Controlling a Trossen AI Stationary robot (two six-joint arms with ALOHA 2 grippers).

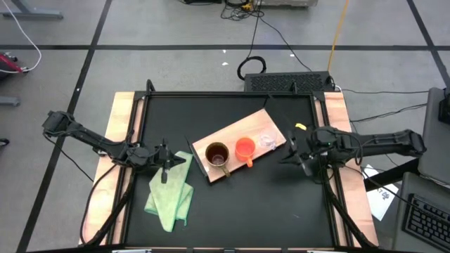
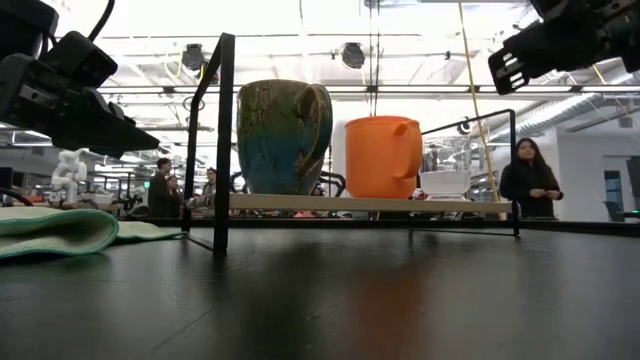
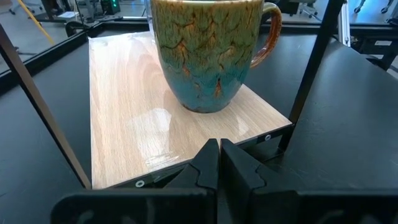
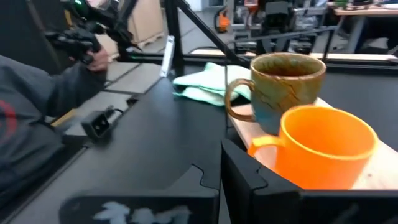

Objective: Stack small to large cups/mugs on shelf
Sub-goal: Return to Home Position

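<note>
Between the two sets of jaws, seen from above, the shelf (image 1: 235, 135) lies slantwise on the counter (image 1: 232, 211). It carries the brown mug (image 1: 216, 155), orange mug (image 1: 244, 148) and glass cup (image 1: 267, 140) in a row, largest nearest the left jaws, smallest nearest the right jaws; the cup is only a faint glint, its outline hard to read. At counter level the shelf proves raised on a thin black frame (image 2: 222, 140), so a careless swing by either arm as it leaves could jar that frame and topple the light cup first. From the left wrist, the left jaws are clenched on nothing just short of the shelf's corner, the brown mug straight ahead with its rim cut off. From the right wrist, the right jaws look pressed together and empty, hiding the orange mug's base; the cup is out of view
</note>
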